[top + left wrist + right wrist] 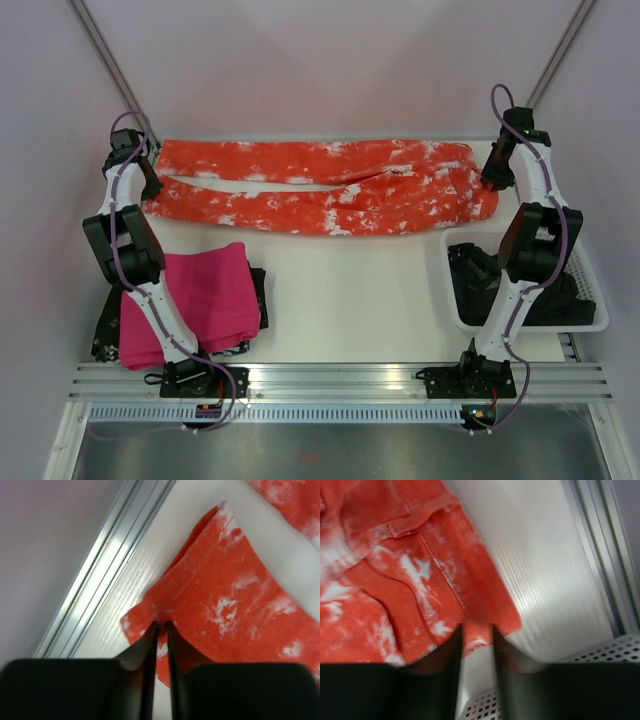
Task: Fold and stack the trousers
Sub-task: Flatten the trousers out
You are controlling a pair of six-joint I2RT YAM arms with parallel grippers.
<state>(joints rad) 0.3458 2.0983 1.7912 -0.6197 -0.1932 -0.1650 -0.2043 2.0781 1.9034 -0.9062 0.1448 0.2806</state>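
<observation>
Both arms reach forward, well away from their bases and far apart. The left arm point(128, 240) is folded at the elbow with its wrist bent downward. The left gripper point(150, 183) sits low, its fingers point(149, 655) nearly together with only a thin slit between them. The right arm point(535, 240) mirrors this pose, and the right gripper point(496, 176) points down with its jaws slightly apart.

Trousers point(395, 580), orange-red with white bleach-like blotches, edge lying between the slightly parted jaws of the right end effector point(476, 631), on white table point(545, 580); perforated white basket point(615, 652) lower right.
</observation>
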